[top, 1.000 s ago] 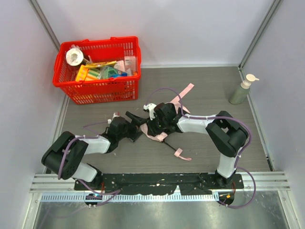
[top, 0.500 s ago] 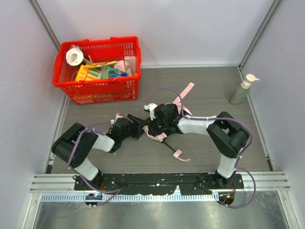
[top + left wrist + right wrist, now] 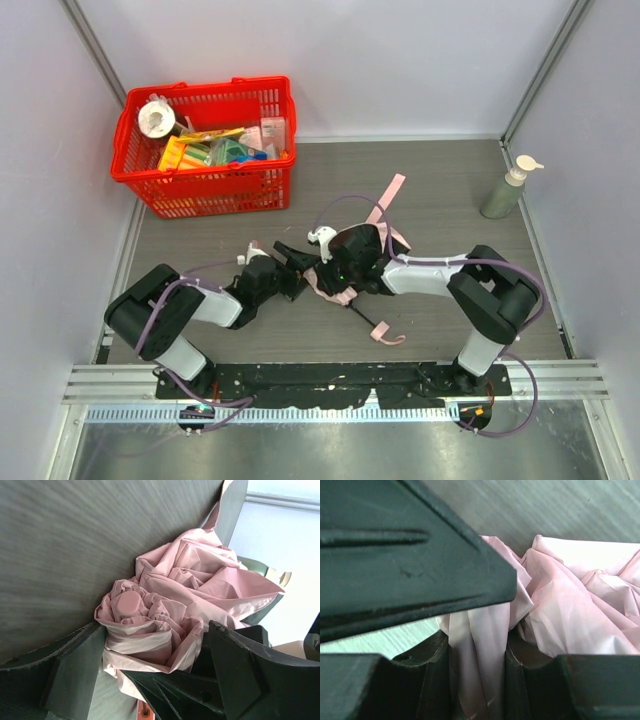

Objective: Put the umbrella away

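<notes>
The umbrella (image 3: 346, 285) lies crumpled in the middle of the table, pale pink, with a strap (image 3: 388, 196) trailing toward the back. Its thin black shaft (image 3: 365, 314) runs forward to the small pink handle (image 3: 385, 336). My right gripper (image 3: 336, 272) is shut on a fold of the fabric; in the right wrist view the umbrella cloth (image 3: 555, 595) is pinched in that gripper (image 3: 477, 677). From the left, my left gripper (image 3: 297, 263) meets the bundle. In the left wrist view its jaws (image 3: 157, 630) stand wide on either side of the umbrella's rolled end (image 3: 150, 625), open.
A red basket (image 3: 205, 192) with several items stands at the back left. A pump bottle (image 3: 508, 188) stands by the right wall. Walls close in the table on three sides. The left gripper's dark finger (image 3: 410, 545) fills the upper left of the right wrist view.
The left arm has reached further right onto the bundle; its jaws narrowed, then widened again. The right gripper has dragged the umbrella slightly toward the front right, moving the handle with it.
</notes>
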Available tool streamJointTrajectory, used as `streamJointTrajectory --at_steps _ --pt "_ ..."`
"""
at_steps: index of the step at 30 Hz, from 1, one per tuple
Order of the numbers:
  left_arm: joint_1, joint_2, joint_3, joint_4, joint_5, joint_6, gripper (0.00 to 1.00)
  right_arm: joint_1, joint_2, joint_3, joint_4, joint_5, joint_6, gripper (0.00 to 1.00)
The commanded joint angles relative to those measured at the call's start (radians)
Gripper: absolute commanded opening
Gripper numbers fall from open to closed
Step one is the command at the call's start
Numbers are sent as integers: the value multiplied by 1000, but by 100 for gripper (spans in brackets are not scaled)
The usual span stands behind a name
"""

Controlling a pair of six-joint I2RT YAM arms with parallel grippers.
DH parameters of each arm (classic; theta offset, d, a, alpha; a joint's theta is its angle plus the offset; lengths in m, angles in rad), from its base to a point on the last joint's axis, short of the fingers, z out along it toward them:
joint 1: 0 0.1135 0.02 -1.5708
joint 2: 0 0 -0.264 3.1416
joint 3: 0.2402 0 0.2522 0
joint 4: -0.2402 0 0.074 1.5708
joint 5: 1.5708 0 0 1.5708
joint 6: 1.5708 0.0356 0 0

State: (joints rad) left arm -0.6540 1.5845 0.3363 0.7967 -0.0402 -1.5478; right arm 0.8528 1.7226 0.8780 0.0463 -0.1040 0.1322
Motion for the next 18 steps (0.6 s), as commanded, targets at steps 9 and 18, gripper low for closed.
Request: streamJointTrajectory --at_steps 9,18 --pt "-117 -93 20 -389 -107 -98 92 49 -161 -163 46 73 49 1" --pt "-167 -52 12 -321 -139 -109 94 49 -182 -151 64 49 40 1"
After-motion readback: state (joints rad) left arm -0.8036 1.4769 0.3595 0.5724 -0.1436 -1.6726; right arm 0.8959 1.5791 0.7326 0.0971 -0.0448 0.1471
